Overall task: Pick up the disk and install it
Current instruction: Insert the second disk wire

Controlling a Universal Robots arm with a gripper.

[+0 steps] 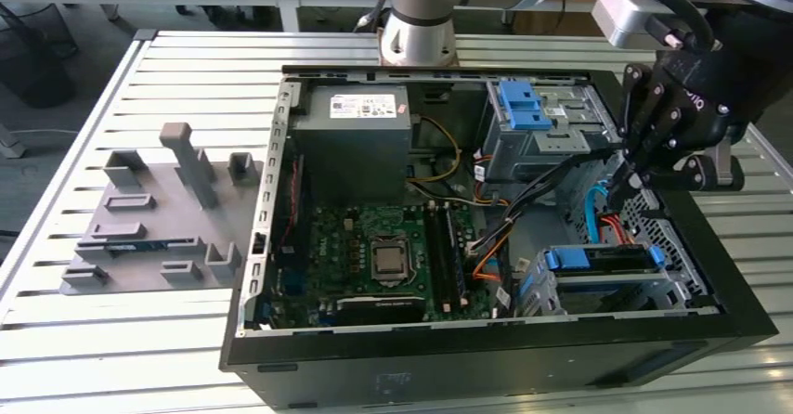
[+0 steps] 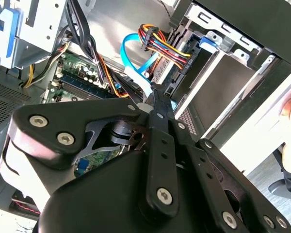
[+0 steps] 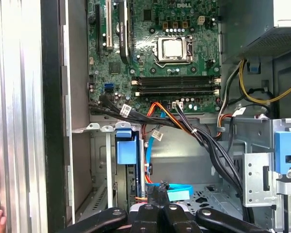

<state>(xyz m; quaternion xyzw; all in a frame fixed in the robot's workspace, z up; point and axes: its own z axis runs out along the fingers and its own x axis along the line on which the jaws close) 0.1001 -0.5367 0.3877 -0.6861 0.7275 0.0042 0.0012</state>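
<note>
Hovering gripper (image 1: 629, 184) inside case (image 1: 371, 377) near right wall, fingers pinched together, empty; exterior view shows disk (image 1: 601, 258) seated in lower cage.

Arm: one grey-jointed robot arm (image 1: 428, 6), base column at top centre of the exterior view, reaching across to the upper right of the frame. Wrist: black housing at the right edge, angled downward. Gripper (image 1: 634, 174): black, linkage-type, pointed down at right of centre; fingers (image 2: 157, 104) drawn together, tips meeting in the second wrist view, and seen closed at the bottom centre of the first wrist view (image 3: 157, 196).
</note>
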